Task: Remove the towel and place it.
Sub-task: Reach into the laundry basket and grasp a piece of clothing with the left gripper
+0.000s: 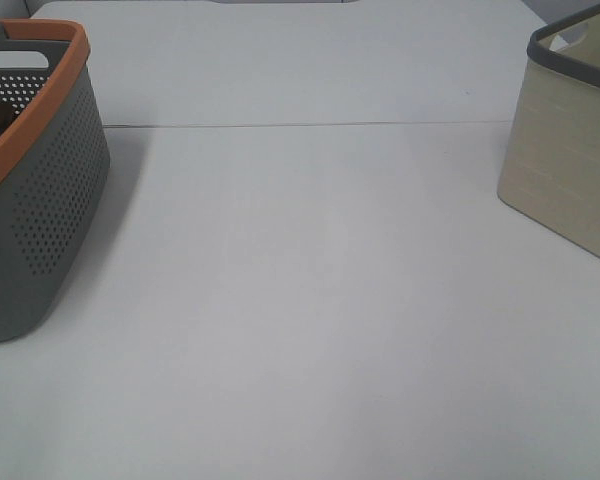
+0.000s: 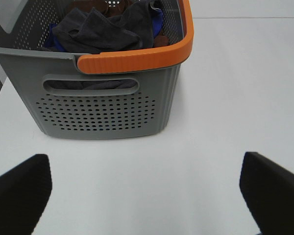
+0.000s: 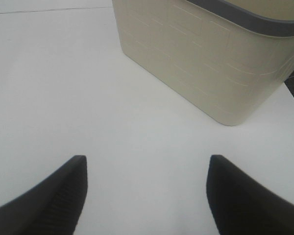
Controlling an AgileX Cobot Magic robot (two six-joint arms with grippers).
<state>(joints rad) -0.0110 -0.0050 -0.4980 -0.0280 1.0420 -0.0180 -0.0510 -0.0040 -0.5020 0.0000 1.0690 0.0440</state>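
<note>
The dark charcoal towel (image 2: pixel 108 29) lies crumpled inside the grey perforated basket with an orange rim (image 2: pixel 112 98), on top of blue and brownish items. In the exterior high view the basket (image 1: pixel 40 200) stands at the left edge and the towel is hidden there. My left gripper (image 2: pixel 144 191) is open and empty, well above the table in front of the basket's handle side. My right gripper (image 3: pixel 147 191) is open and empty, over the table in front of the beige bin (image 3: pixel 210 58). Neither gripper shows in the exterior high view.
The beige bin with a grey rim (image 1: pixel 570 150) stands at the right edge of the white table (image 1: pixel 310 300). A seam line (image 1: pixel 310 125) crosses the table at the back.
</note>
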